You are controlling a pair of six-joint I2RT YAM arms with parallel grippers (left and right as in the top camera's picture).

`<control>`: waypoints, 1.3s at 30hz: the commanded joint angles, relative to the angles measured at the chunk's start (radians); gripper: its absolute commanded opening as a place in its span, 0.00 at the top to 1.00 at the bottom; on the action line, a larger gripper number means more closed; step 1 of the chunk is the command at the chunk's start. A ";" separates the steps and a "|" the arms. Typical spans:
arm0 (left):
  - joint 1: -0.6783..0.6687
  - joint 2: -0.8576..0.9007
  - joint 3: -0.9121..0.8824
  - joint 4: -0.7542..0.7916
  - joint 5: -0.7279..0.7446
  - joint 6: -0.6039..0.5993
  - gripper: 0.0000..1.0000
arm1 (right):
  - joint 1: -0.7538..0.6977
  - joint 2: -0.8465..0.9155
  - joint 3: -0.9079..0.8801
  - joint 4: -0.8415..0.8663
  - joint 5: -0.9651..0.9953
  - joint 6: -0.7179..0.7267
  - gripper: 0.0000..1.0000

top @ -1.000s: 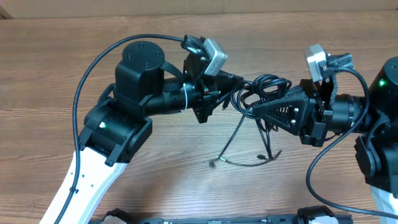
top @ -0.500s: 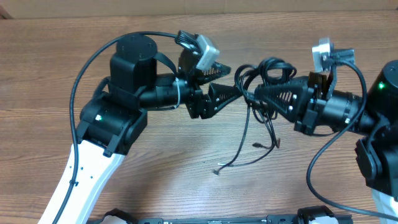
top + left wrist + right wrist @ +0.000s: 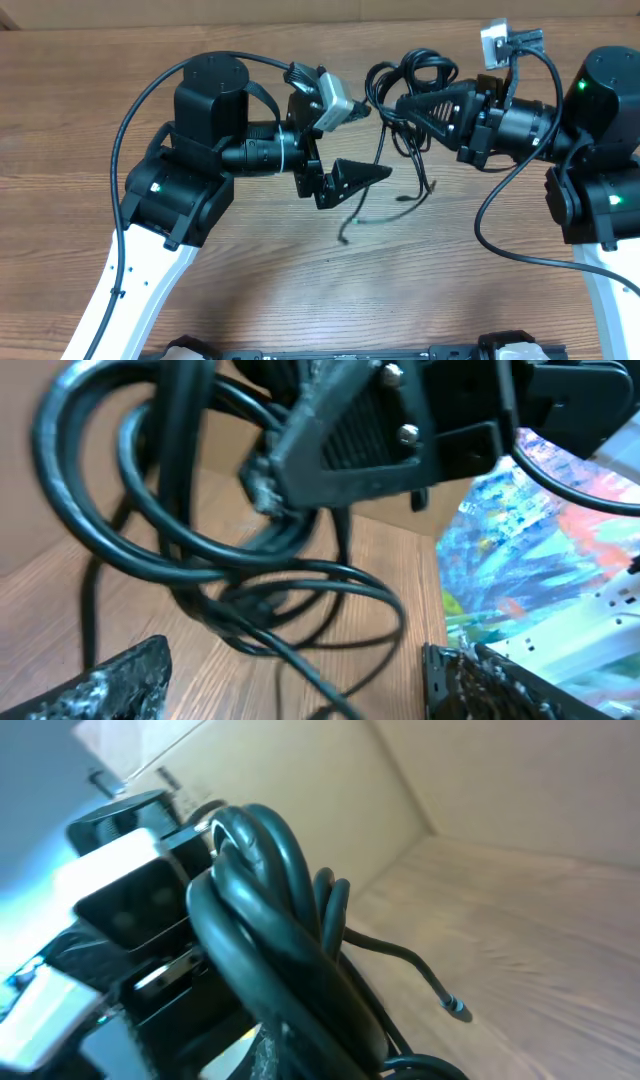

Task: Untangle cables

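Cables (image 3: pixel 412 78) hang as one knotted bundle from the tip of the right gripper (image 3: pixel 397 103), which is clamped tight on several loops. From that gripper, a few loose tails drop toward the wooden table (image 3: pixel 300 285), with small plug ends (image 3: pixel 404 198) just below it. The left gripper (image 3: pixel 365 140) stands just beside the right gripper, on its near-left side. Its fingers are spread wide and grip nothing. Its wrist view shows the loops dangling in front of the gap between the two fingers, touching neither.

Risk lies mostly in the single grip. The right gripper pinches several strands together, so any pull by the left gripper on a loop would likely tighten the knot rather than free a cord. If the left gripper closes on more than one strand, or on a strand trapped under the right gripper's fingers, the cords could jam or slip out altogether. The dangling tails could also snag on the lower finger (image 3: pixel 362 172) as it moves in.

A second ago the left gripper was shut against the bundle, right next to the right gripper. It has since let go and opened fully, while the right gripper has carried the bundle toward the far edge.
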 commanded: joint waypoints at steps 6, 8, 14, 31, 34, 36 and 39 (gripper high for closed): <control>0.010 0.001 0.015 0.113 -0.166 -0.154 0.02 | 0.003 -0.016 0.016 0.015 -0.128 0.026 0.96; 0.010 0.002 0.015 0.124 -0.187 -0.153 0.02 | 0.003 -0.016 0.016 0.038 -0.175 0.026 0.96; 0.010 0.030 0.015 0.130 -0.208 -0.153 0.14 | 0.003 -0.016 0.016 0.098 -0.278 0.079 0.96; -0.084 0.071 0.015 0.306 -0.180 -0.164 0.78 | 0.006 -0.016 0.016 0.050 -0.306 0.078 0.96; -0.097 0.071 0.015 0.362 -0.180 -0.236 0.96 | 0.006 -0.016 0.016 0.047 -0.302 0.077 0.96; -0.097 0.071 0.015 0.394 -0.179 -0.294 0.96 | 0.006 -0.013 0.014 0.035 -0.290 0.066 0.96; -0.089 0.070 0.015 0.438 -0.158 -0.367 0.96 | 0.006 -0.011 -0.007 0.017 -0.237 0.058 0.96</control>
